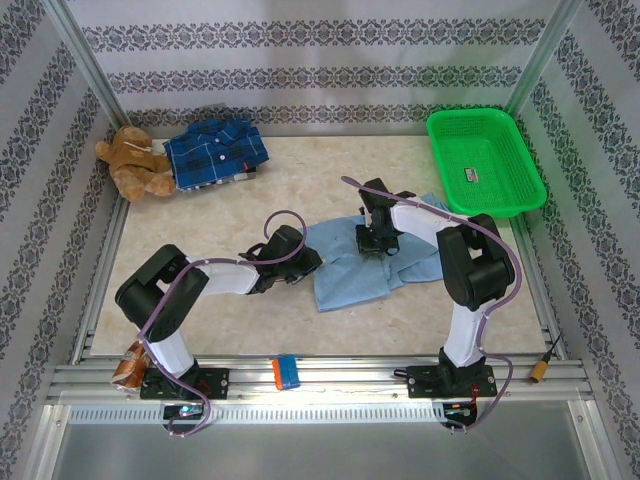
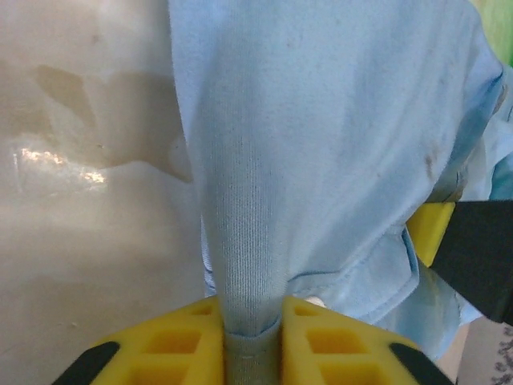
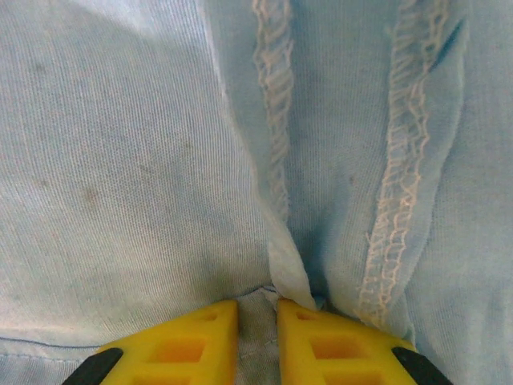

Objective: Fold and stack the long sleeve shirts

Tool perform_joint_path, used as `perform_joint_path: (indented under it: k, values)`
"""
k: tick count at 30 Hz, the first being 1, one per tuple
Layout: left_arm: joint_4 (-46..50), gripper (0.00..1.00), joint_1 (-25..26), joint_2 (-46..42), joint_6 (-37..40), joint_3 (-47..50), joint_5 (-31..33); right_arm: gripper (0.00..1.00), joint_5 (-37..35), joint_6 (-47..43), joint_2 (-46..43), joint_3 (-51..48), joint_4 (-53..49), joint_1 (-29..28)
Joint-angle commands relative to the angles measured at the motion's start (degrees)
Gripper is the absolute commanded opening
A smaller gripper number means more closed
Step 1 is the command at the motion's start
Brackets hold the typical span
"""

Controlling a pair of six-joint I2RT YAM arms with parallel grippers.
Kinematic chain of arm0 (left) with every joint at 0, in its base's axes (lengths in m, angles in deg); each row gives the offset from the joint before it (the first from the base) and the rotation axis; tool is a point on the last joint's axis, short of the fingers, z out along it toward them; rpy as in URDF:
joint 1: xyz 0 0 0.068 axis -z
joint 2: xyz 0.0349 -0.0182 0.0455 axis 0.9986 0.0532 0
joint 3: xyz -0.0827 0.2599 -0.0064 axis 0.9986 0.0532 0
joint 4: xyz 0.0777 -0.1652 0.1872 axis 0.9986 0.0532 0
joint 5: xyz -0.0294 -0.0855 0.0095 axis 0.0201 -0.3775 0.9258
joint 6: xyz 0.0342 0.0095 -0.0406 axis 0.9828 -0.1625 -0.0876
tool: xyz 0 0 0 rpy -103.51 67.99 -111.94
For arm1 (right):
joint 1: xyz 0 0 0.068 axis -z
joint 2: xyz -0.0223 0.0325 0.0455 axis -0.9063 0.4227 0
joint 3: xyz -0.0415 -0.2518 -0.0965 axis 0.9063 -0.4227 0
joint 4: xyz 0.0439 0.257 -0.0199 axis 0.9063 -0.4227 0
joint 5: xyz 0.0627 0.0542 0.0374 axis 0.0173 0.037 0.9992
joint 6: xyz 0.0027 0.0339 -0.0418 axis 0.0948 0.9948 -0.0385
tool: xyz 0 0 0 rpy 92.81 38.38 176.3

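Blue shirt (image 1: 352,268) lies crumpled mid-surface between the two arms; plaid shirt (image 1: 215,150) sits folded at the far left next to the bear (image 1: 135,165), so that's presumably where the stack ends up.

Left end effector (image 2: 252,321) is pinched down on a narrow ridge of blue cloth at the shirt's left edge; right end effector (image 3: 256,309) is also clamped on a small tuck of it, right beside a stitched seam in the middle of the shirt.

Stuff I'd worry about from here:
- both grips look like thin bites of fabric; if the arms lift or pull apart quickly, one ridge could slide out and the shirt would flop back half spread
- can't tell how many layers each pinch holds; catch a layer underneath as well and the fold drags the whole thing into a wad rather than a flat panel
- the wrists are near each other; the left wrist view shows the other arm's yellow finger just beside the cloth, so a crossing move could knock them together
- a wide sweep right might brush the basket (image 1: 485,160); hauling it left could shove the plaid shirt or the bear
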State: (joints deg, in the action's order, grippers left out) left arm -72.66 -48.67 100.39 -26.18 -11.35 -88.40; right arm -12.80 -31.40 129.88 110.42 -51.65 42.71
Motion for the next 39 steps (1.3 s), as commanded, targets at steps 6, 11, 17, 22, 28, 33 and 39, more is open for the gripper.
perform_joint_path:
  k: [6, 11, 17, 22, 28, 33, 39]
  values:
    - [15.85, 0.0, -1.57, -5.83, 7.84, -2.67, 2.67, 0.28, 3.58, 3.58, -3.41, -2.5, 0.52, 0.51]
    - [33.11, 0.0, -3.62, -12.68, 17.47, -6.39, 5.94, 0.33, 5.35, 6.44, -10.42, -3.51, 0.03, 0.16]
    - [47.75, 0.0, -5.35, -18.12, 26.93, -11.92, 8.71, 0.24, 9.17, 10.52, -13.76, -3.98, 0.93, -1.74]
    - [54.7, 0.0, -6.32, -18.42, 31.59, -15.84, 10.01, 0.04, 11.4, 15.43, -9.39, -4.53, 5.23, -5.65]
    - [59.86, 0.0, -7.91, -18.63, 35.37, -20.05, 10.39, 0.0, 13.88, 22.7, -2.54, -3.89, 13.73, -10.83]
    - [63.31, 0.0, -9.14, -18.49, 38.27, -23.44, 10.57, 0.0, 13.76, 27.93, 3.33, -0.98, 16.47, -14.66]
    - [69.21, 0.0, -11.39, -18.04, 44.01, -29.46, 11.36, 0.0, 14.58, 37.6, 8.15, 2.3, 22.4, -20.25]
